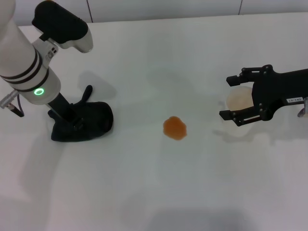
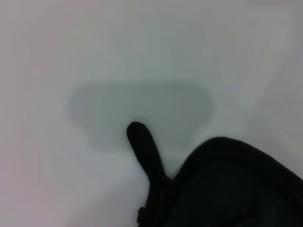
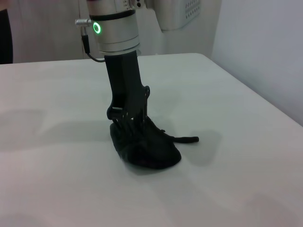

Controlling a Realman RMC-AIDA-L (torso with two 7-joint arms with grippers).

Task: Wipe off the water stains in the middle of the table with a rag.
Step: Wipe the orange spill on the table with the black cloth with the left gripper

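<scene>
Left gripper [image 1: 72, 120]: planted down into the rag [image 1: 89, 124], fingers buried in the cloth; appears clamped on the rag, judged from the right wrist view, where the cloth bunches up around the fingertips.

Right gripper [image 1: 232, 97]: idle, well to the right of the stain, fingers spread apart on either side of a white paper cup [image 1: 239, 102]; no contact with the cup can be confirmed.

Rag: 1 black lump with a thin tab [image 2: 144, 146] sticking out, lying on the desk [image 1: 192, 53] well to the left of the stain.

Water stains [image 1: 174, 127]: 1 small orange-amber blot, mid-desk, roughly halfway between rag and cup, untouched.

Step in hand, judged: secure the rag, then carry or drag it rightward to the stain. To do it well:
- keep downward pressure so the cloth stays flat under the gripper;
- centre the lump over the blot, not its edge;
- sweep past the blot and back, so liquid is absorbed, not smeared;
- stop short of the cup.

Hidden or unclear:
- left fingertips, covered by cloth in every view;
- the stain and cup, absent from both wrist views;
- cup contents, not readable;
- right arm, cut off at the head view's edge.
</scene>
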